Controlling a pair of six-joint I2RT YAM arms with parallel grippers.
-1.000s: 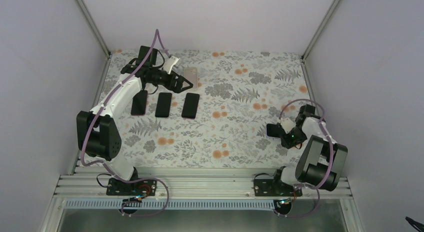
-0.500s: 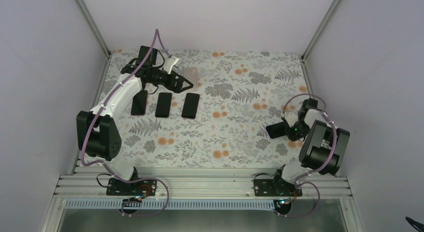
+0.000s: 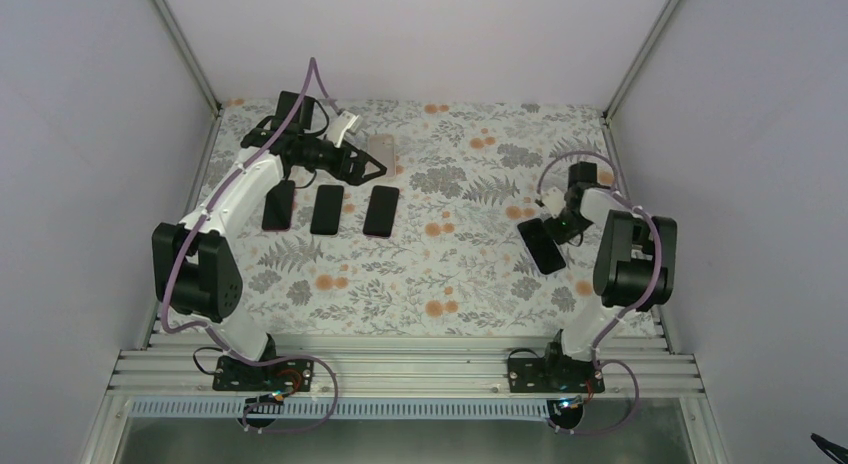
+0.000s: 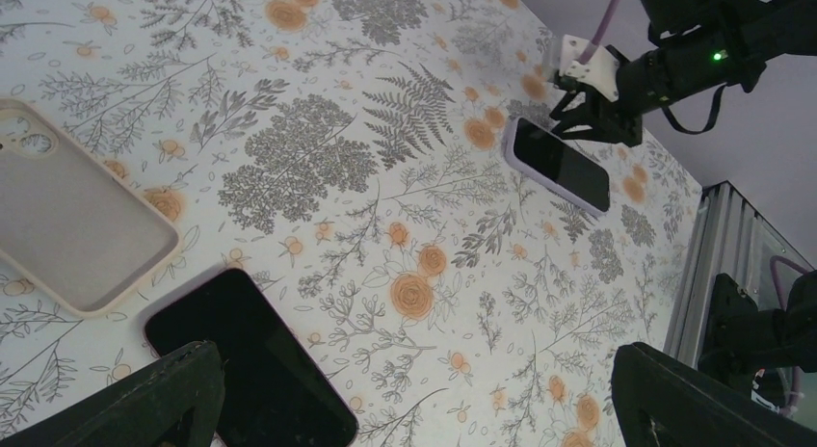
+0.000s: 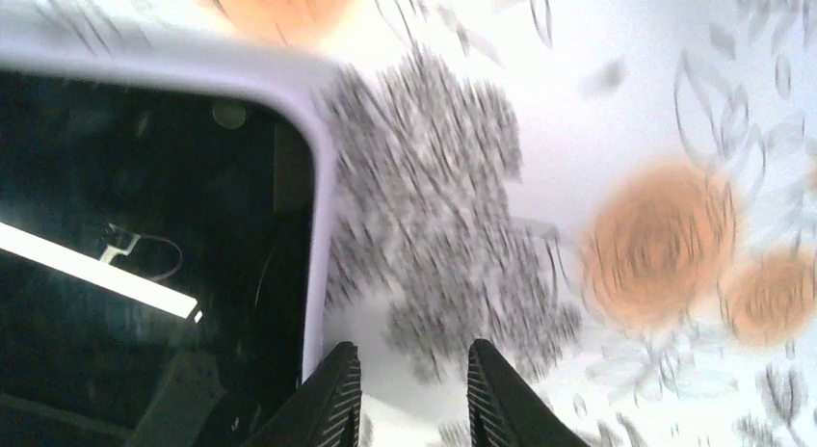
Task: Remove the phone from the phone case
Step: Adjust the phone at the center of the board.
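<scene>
Phone point(image 3: 542, 247) in lilac case point(image 5: 318, 177) is seemingly being readied for prying: right gripper point(image 5: 412, 355) near-closed, hold unclear; left gripper point(image 3: 368, 168) wide open, empty.

My right arm has swung away from the near right edge of the desk point(image 3: 470, 284) and now reaches farther out, its elbow drawn in over the floral cloth. My right hand point(image 3: 557, 225) has travelled with it toward the far side and turned. It now sits at the upper end of the phone point(image 3: 541, 246). A second ago the phone showed as a short dark block by my hand. Now it lies stretched out on a diagonal in its lilac case point(image 5: 318, 225).
</scene>
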